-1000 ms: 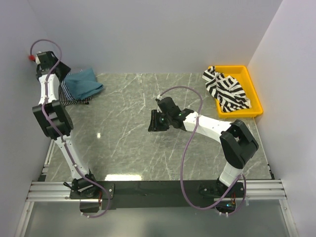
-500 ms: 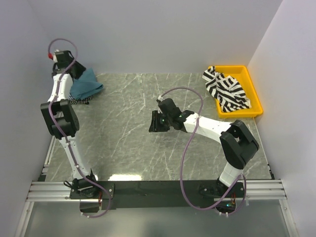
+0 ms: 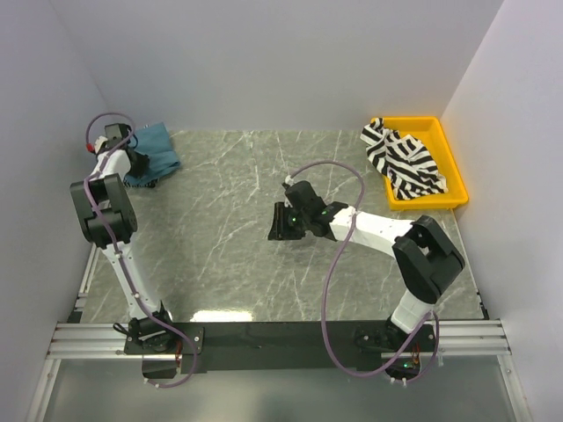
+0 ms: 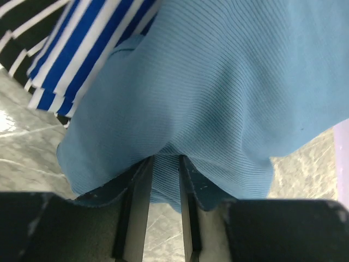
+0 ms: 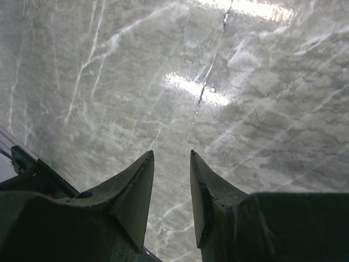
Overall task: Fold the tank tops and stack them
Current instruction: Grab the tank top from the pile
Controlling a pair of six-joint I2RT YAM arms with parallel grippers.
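The teal-blue tank top lies at the table's far left on folded striped tops. My left gripper is down at its near edge. In the left wrist view the teal cloth drapes over the fingertips of the left gripper, a fold pinched between the narrowed jaws. Blue-white stripes show beneath it. The black-and-white striped tank top lies crumpled in the yellow tray. My right gripper hovers open and empty over the table's middle.
The grey walls stand close behind the pile on the left and beside the tray on the right. The marble table stretches between the two arms. The left arm's cable loops above its wrist.
My left arm has swung down from above onto the teal top and its jaws have narrowed on the cloth, which has bunched leftward. The right gripper has barely shifted.
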